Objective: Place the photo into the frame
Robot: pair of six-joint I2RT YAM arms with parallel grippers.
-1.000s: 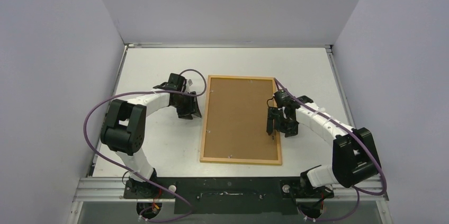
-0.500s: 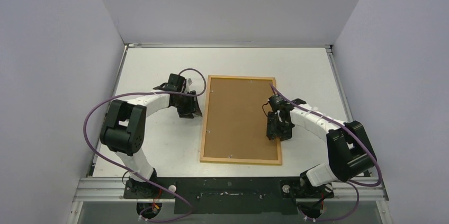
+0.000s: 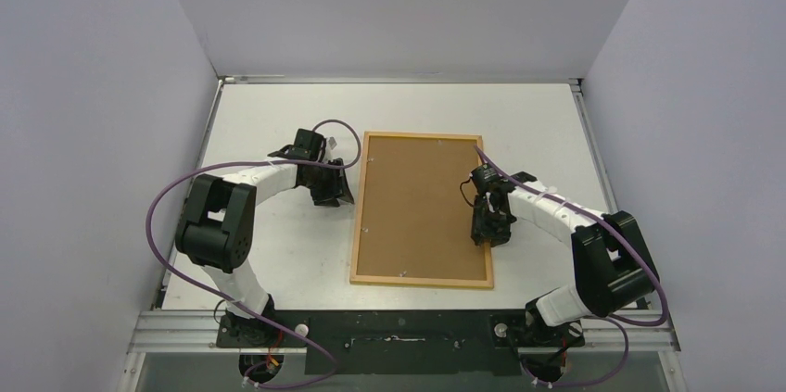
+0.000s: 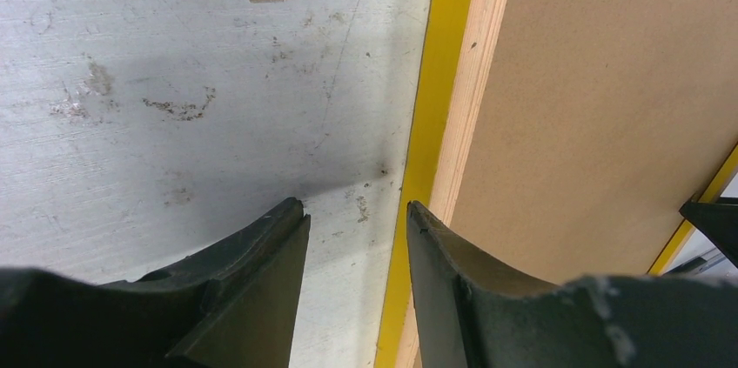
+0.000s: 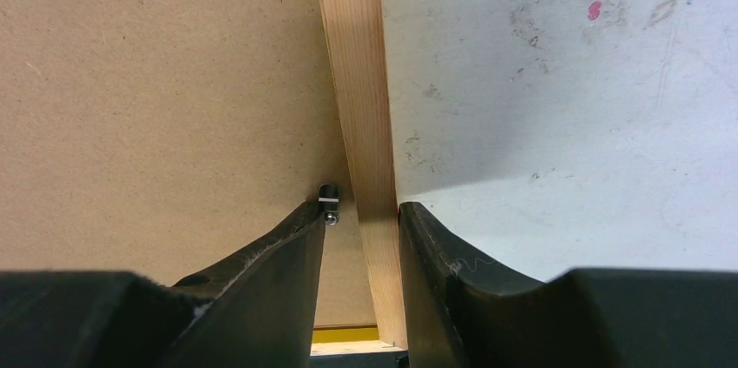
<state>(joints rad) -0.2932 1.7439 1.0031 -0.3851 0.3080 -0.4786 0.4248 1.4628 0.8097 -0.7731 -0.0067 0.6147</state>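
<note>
The frame (image 3: 422,279) lies face down in the middle of the bench (image 3: 269,253), light-wood back up, with the brown backing board (image 3: 417,207) sitting inside its rails. The photo shows in none of the 3 views, so it may be under that board, but I can't confirm it.

On the left, the left gripper (image 3: 335,193) is low beside the frame's left rail. Its jaws are parted with only bare bench and the yellow edge between them, grasping nothing.

Over on the right, the right gripper (image 3: 489,233) straddles the right rail. 1 finger is inside by a small metal tab (image 5: 329,203) and the other outside on the bench. Whether they actually pinch the wood, I cannot tell.

My read is late stage, with the board in place. What looks left is securing the tabs and turning the frame face up
</note>
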